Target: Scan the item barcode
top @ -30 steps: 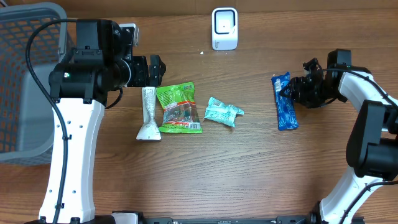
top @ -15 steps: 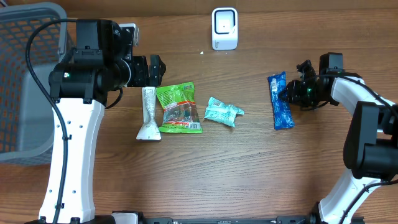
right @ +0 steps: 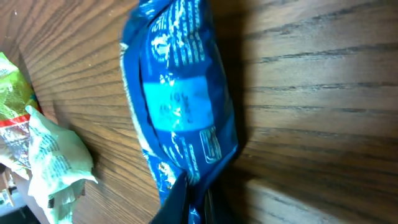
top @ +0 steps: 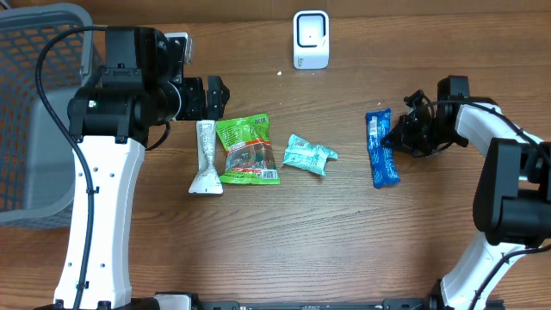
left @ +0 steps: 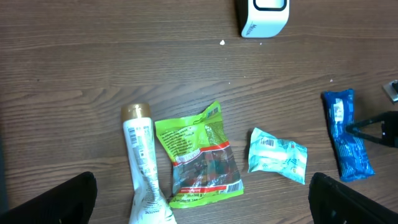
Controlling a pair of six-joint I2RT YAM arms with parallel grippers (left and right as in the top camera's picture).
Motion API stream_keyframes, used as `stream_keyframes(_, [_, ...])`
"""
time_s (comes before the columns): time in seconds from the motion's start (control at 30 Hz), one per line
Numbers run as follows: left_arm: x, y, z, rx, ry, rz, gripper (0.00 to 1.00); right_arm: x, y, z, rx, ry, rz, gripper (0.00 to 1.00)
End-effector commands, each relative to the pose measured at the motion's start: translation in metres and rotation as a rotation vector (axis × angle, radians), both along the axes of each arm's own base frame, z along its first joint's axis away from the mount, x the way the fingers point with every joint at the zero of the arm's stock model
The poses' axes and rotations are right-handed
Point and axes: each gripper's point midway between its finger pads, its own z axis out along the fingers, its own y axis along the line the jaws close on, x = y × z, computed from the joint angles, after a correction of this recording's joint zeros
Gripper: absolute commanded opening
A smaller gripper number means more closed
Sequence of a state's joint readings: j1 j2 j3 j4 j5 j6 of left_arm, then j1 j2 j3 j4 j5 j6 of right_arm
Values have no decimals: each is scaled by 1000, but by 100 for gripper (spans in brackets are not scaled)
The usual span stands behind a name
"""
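1. Black and spread wide, the left gripper point(top: 215, 96) is hovering empty just beyond the white tube point(top: 206, 158).
2. The white scanner point(top: 311, 39) is standing at the table's far edge.
3. The blue packet point(top: 380, 148) is lying flat, right of the scanner and well apart from it.
4. The right gripper point(top: 403, 135) is pinching the blue packet's right edge, jaws closed.
5. Grasping seems to be underway; next, the barcode probably needs lifting and turning toward the scanner.

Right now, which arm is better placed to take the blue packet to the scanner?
Right. The right gripper is shut on the blue packet at its edge; the left gripper hangs open by the white tube, far from it.
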State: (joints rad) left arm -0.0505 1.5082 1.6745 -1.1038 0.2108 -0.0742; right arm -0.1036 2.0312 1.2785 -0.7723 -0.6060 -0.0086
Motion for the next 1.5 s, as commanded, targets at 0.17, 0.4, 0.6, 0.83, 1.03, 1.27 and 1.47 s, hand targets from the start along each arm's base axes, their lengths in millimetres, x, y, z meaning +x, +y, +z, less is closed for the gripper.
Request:
stream_keyframes(0.17, [2,-4,5,-2,-16,-26,100,20,-11,79,-172,-194,-52,4])
stream_keyframes(0.4, [2,-4,5,-2,-16,-26,100,38,14,100,-377,-278,-20,4])
stream_keyframes(0.6, [2,-4,5,-2,-16,-26,100,38,26,98,-356,-250,-68,4])
stream_keyframes(0.83, [2,-4,5,-2,-16,-26,100,23,34,57,-234,-102,-41,4])
stream_keyframes(1.03, [2,-4,5,-2,-16,-26,100,19,27,29,-210,-25,-44,6])
stream_keyframes(1.27, [2,-4,5,-2,-16,-26,100,20,0,-5,-175,19,-35,54])
stream_keyframes(1.47, [2,-4,5,-2,-16,-26,100,38,-10,-14,-94,-76,4,55])
